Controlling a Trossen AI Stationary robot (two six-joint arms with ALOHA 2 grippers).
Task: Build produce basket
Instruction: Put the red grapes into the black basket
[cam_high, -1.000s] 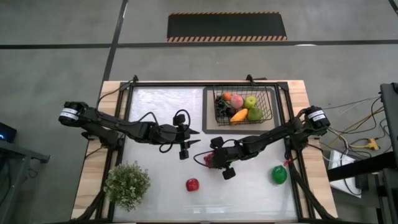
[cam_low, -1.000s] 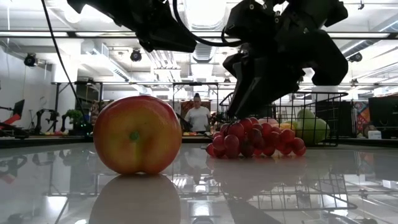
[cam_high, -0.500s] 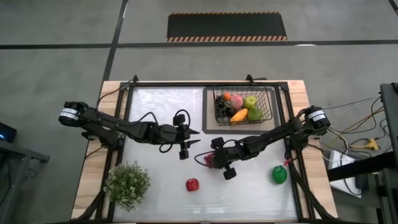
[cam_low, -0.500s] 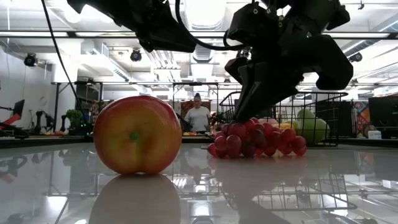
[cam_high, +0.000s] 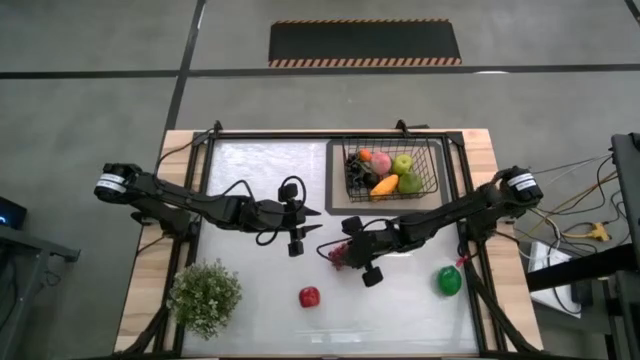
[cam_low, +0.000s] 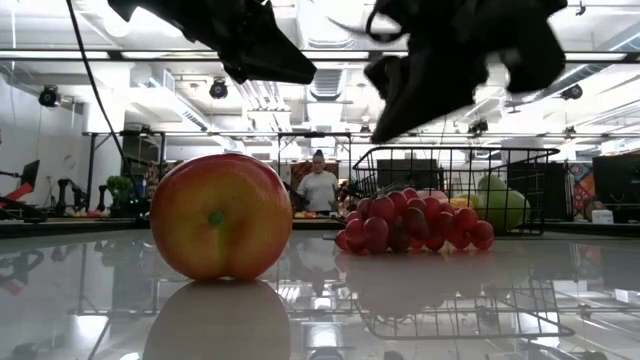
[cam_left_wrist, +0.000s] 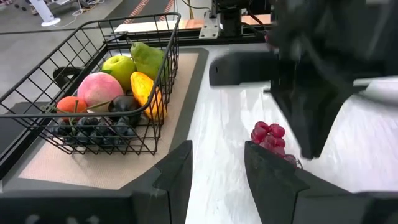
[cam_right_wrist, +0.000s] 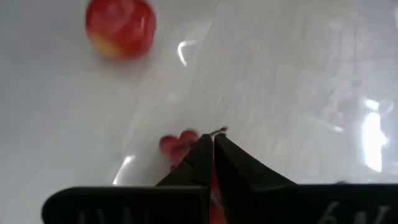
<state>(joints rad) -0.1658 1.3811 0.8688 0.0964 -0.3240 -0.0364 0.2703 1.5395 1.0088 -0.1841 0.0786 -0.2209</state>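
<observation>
The red grapes lie on the table, left of and nearer than the black wire basket. My right gripper is shut and hangs just above them; in the low view it is clear of the bunch. The basket holds a peach, a mango, green fruits, a tangerine and dark grapes. A red apple and a green pepper rest on the table. My left gripper waits open at mid-table.
A bushy potted plant stands at the table's near left corner. The red apple sits near the near edge, the green pepper near the right edge. A person stands in the room far behind the table.
My right gripper has risen from the red grapes. The bunch has stayed where it lay on the table.
</observation>
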